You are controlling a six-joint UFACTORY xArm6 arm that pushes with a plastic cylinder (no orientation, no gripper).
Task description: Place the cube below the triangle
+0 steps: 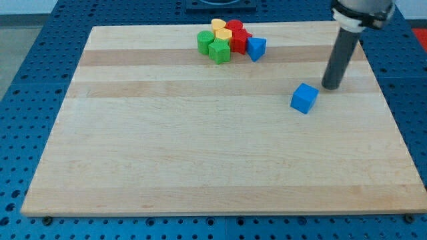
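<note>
- Blue cube alone on wooden board, view's right of centre, well apart from cluster at view's top.
- Blue triangle at cluster's right edge; touching red blocks beside it.
- My tip just beside cube, up and to view's right; apparently not touching.
- No pincer on this rig, only a rod; nothing to open or close.
- Risk: off-centre push from that corner prob. spins cube or lets it slip off tip sideways.
- Risk: overshoot toward view's top knocks triangle, shoves red blocks w/ it, moving the target spot.
- Hard to make out: shapes of red, yellow, green blocks, packed tight and overlapping; exact count unclear.
- Arm cut off at view's top; tip-to-board contact can't be confirmed.
</note>
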